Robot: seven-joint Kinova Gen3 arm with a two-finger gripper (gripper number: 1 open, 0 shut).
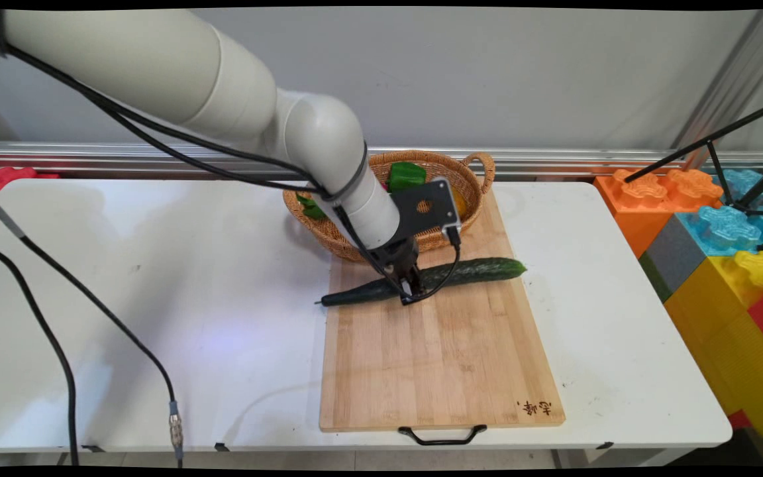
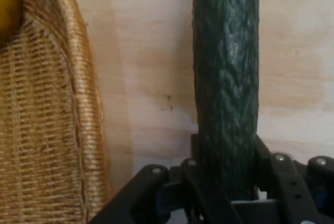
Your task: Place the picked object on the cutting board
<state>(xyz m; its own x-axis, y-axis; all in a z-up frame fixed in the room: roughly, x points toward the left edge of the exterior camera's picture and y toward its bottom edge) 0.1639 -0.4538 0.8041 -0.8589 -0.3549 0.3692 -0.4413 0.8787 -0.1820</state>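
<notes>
Hand view shows the black two-finger gripper down around a long dark-green bumpy cucumber, its jaws standing on either side of the vegetable and seemingly pressed to its skin, so I judge them clamped on it, though the contact itself is half hidden by the linkage. Taking the pale bamboo cutting board with the black handle as the landmark: its near half, towards the handle and the burnt-in mark at its near right corner, carries nothing. Across its far part the cucumber lies flat, nearly crosswise, its thin stem end reaching out past the board's left edge over the white table and its blunt end at the board's right edge. The gripper sits on the cucumber somewhat left of its middle. Just beyond it, overlapping the board's far left corner, stands a round woven wicker basket with loop handles, holding green and yellow items that the arm partly hides. The moment reads as a grasp at the cucumber, not yet lifted; raising such a long thing held off-centre would call for a firm, level hold, since the longer end may droop.
</notes>
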